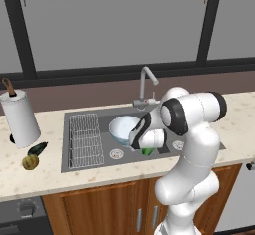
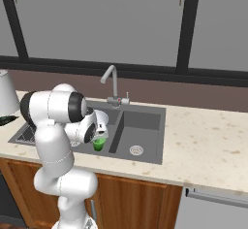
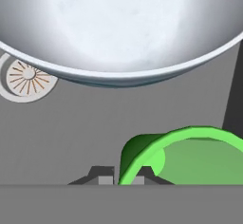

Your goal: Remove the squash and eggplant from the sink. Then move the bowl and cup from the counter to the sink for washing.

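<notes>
In the hand view the green cup (image 3: pixel 190 156) sits low over the grey floor of the sink (image 3: pixel 71 133), and my gripper (image 3: pixel 121 175) is shut on its rim wall, one fingertip on each side. The bowl (image 3: pixel 118 23), white inside, rests in the same basin just beyond the cup. From the left base view the bowl (image 1: pixel 119 129) lies in the sink (image 1: pixel 87 112) with the cup (image 1: pixel 148 152) at its near right, under my hand (image 1: pixel 144 147). The squash (image 1: pixel 30 162) and eggplant (image 1: pixel 38 148) lie on the counter (image 1: pixel 50 174) left of the sink. The cup (image 2: pixel 99 144) shows below the hand.
A wire rack (image 1: pixel 83 139) covers the sink's left part. The curved faucet (image 1: pixel 145 84) rises behind the basin. A paper towel roll (image 1: pixel 20 119) stands at the far left. A round drain (image 3: pixel 26 78) lies beside the bowl. The right basin (image 2: pixel 138 136) has its own drain.
</notes>
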Controlling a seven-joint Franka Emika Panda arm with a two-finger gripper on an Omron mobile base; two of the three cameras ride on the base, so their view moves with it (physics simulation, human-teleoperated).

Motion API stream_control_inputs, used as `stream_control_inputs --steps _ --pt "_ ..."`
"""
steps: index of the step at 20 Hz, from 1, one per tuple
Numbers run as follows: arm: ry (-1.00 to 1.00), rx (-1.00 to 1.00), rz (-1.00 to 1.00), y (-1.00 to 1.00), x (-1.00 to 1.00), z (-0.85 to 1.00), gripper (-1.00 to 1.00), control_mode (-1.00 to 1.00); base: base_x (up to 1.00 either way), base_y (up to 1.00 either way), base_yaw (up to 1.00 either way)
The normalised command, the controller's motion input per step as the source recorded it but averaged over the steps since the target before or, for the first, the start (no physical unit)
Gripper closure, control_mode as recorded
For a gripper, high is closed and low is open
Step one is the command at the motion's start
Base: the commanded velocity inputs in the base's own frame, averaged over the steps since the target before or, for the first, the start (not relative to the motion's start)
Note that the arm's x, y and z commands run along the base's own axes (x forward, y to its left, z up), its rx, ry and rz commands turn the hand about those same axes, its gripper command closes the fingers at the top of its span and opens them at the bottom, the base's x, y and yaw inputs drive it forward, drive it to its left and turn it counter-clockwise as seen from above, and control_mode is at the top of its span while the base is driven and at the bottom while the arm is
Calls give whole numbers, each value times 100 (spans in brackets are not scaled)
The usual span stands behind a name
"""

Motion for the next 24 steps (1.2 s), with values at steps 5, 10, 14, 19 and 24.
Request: stream_control_inputs --steps 5,10,14,19,24 --pt "0 0 0 0 4 -8 100 -100 0 0 0" --pt "0 0 0 0 5 -8 100 -100 0 0 0" --pt "0 0 0 0 6 -7 100 -100 0 0 0" --pt "0 0 0 0 6 -6 100 -100 0 0 0" --pt "0 0 0 0 4 -7 100 -100 0 0 0"
